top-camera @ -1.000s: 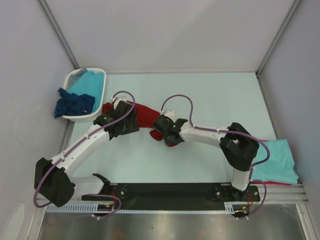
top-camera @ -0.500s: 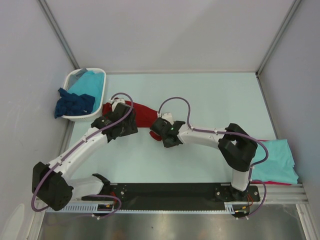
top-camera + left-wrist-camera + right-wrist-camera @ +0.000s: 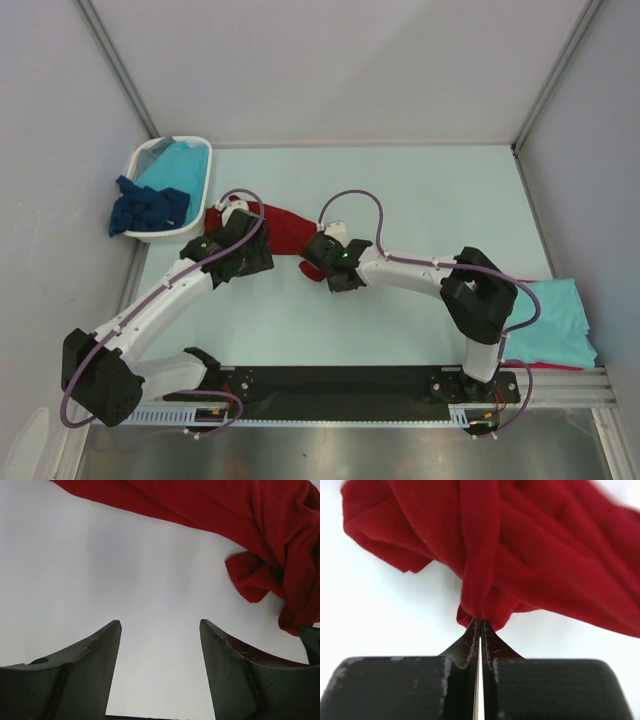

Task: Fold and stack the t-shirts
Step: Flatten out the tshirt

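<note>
A dark red t-shirt [image 3: 285, 228] lies crumpled on the pale table, left of centre. My right gripper [image 3: 318, 266] is at its near right end. In the right wrist view the jaws [image 3: 480, 622] are shut on a bunched fold of the red t-shirt [image 3: 520, 545]. My left gripper [image 3: 245, 255] hovers at the shirt's near left side. In the left wrist view it stands open [image 3: 160, 622] over bare table, with the red t-shirt [image 3: 240, 520] ahead and to the right, apart from both fingers.
A white basket [image 3: 208, 170] at the back left holds a turquoise shirt [image 3: 180, 165], and a navy shirt [image 3: 145, 208] hangs over its rim. A folded turquoise shirt [image 3: 555, 320] lies at the near right edge, red cloth [image 3: 540, 366] showing under it.
My right gripper has closed onto the red t-shirt's fold. Both arms shifted slightly; the left gripper stayed open.
</note>
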Robot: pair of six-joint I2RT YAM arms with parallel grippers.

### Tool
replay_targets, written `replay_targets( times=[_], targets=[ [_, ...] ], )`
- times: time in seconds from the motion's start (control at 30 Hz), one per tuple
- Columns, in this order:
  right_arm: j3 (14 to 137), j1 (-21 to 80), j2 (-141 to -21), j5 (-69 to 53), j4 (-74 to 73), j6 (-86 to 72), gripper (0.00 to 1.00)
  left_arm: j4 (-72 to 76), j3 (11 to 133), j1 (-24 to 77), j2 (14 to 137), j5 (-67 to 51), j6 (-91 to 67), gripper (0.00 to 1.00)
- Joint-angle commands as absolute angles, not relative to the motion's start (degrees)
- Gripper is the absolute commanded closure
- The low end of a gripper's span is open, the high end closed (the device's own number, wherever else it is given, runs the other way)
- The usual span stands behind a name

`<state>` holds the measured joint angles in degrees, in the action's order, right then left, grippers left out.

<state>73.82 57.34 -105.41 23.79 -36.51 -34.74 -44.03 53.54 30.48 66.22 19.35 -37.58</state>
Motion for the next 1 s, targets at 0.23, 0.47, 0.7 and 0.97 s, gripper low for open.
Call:
replay_targets(
  times=[0.23,0.47,0.7,0.97],
  targets=[
    [86.21,49.42,-92.82,32.96,-43.93,-29.45,1.0,-43.33,54.05,30.32,65.48,20.48,-37.97,0.3],
    [98.25,41.41,-90.35,34.89,-47.54,-22.08,1.0,-43.42,55.81,30.24,66.18,20.92,-37.0,0.3],
    [106.7,38.41,-91.76,35.42,-50.18,-18.72,1.0,-43.59,56.78,29.71,68.64,22.06,-36.39,0.3],
    [108.28,35.86,-90.36,34.54,-50.8,-18.28,1.0,-43.07,59.06,25.76,70.4,22.33,-35.33,0.3]
  ],
)
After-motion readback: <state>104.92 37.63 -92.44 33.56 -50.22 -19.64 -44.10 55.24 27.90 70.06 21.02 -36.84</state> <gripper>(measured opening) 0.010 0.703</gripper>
